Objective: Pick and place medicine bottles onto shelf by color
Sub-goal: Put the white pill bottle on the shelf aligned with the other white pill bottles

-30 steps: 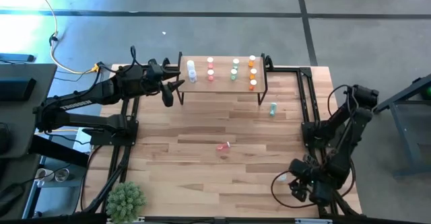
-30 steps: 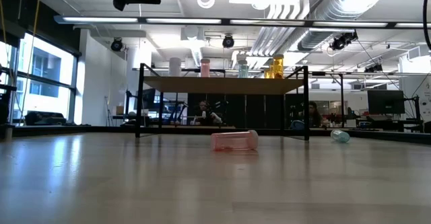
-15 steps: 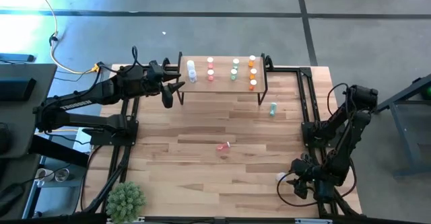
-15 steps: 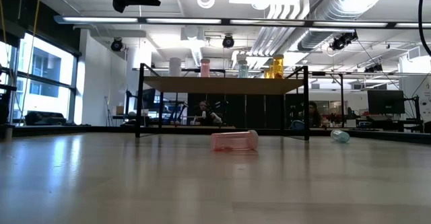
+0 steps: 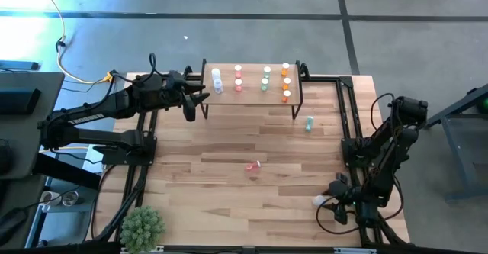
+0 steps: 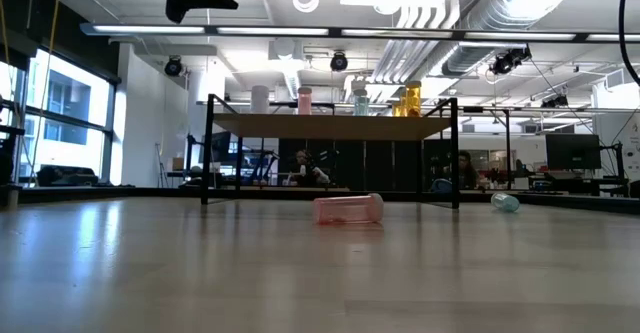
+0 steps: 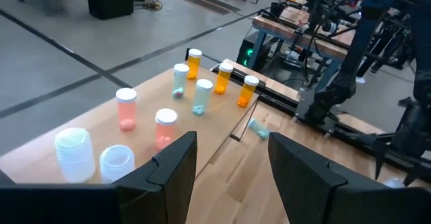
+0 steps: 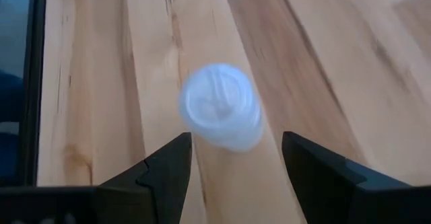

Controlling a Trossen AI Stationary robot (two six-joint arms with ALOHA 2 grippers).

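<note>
The right gripper [image 8: 232, 158] hangs low over the near right corner of the pale wooden tabletop [image 5: 229, 193], its two dark fingers [image 8: 165, 167] spread wide, a white-capped clear plastic vial [image 8: 221, 114] lying on the wood ahead of the gap, apart from both fingers; in the high view that vial [image 5: 319, 200] sits just beside the gripper [image 5: 333, 200]. The left gripper [image 5: 197, 101] hovers at the left end of the small light-wood shelf on black metal legs [image 5: 252, 94], fingers [image 7: 168, 167] parted and holding nothing. On the shelf stand two clear vials [image 7: 74, 153], two pink ones [image 7: 126, 107], two green ones [image 7: 203, 96] and three orange ones [image 7: 248, 91], grouped by colour; a pink vial [image 5: 252, 165] lies on its side mid-table; a green vial [image 5: 309, 123] lies just right of the shelf.
</note>
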